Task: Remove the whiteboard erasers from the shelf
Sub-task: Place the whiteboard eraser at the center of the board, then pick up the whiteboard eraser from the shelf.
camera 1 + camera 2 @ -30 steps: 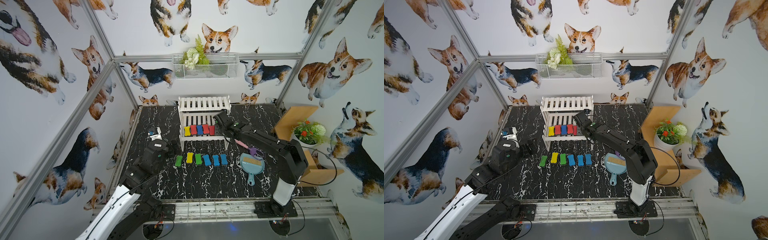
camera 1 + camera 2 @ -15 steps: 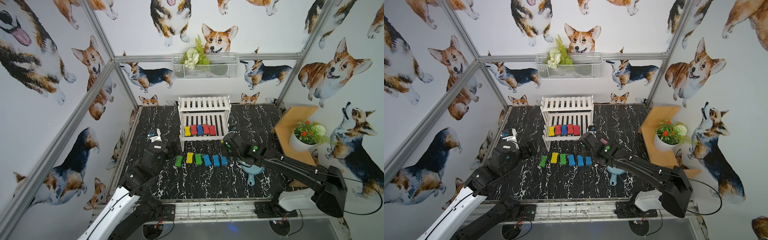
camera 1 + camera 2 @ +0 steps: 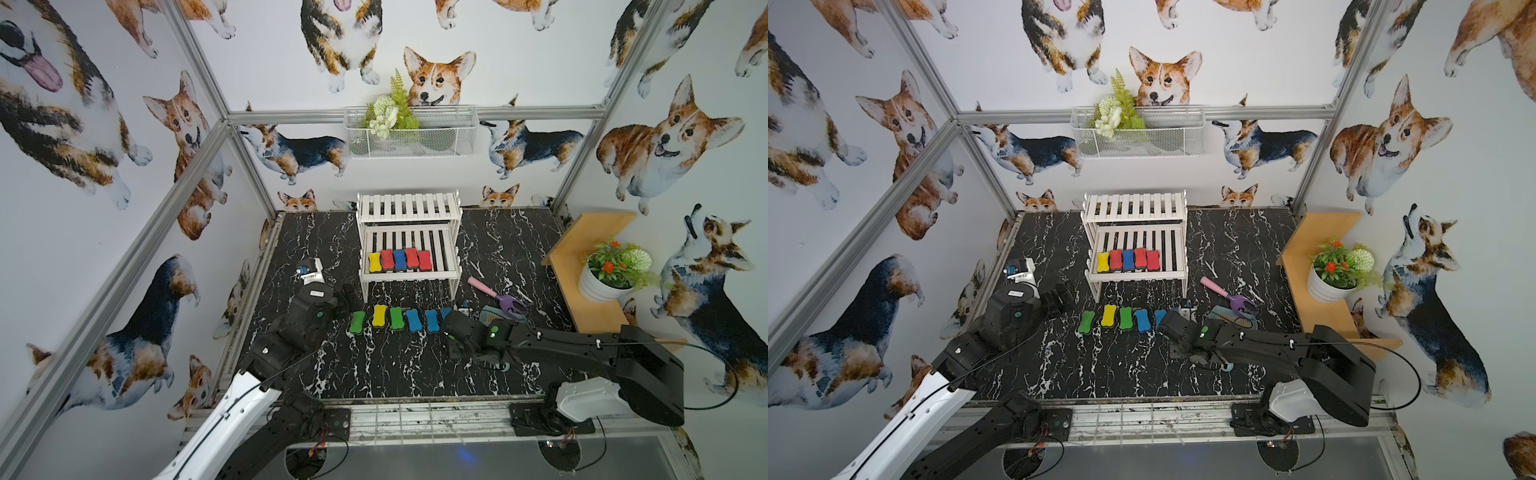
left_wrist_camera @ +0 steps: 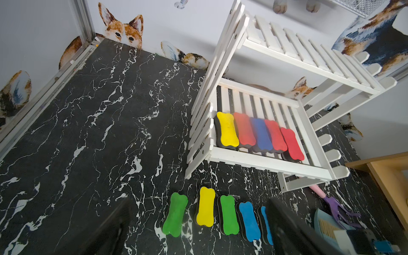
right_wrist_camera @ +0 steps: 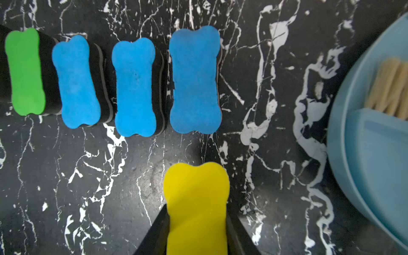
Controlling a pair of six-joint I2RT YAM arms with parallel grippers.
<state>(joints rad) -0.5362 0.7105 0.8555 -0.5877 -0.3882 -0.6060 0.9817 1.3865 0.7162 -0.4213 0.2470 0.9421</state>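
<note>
Between right fingers (image 5: pixel 159 231): yellow eraser (image 5: pixel 196 205) clamped, near three blue erasers (image 5: pixel 194 79).

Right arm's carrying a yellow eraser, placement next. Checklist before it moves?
1. Grip: right gripper shut on the yellow eraser: ok.
2. Landing spot: bare table in front of the last blue eraser: ok.
3. Left gripper open, empty, off by the end green eraser, away from that spot: ok.
4. Held eraser's height above the table: cannot tell.
5. Shelf emptied: not ok, five erasers on its lower tier.
</note>
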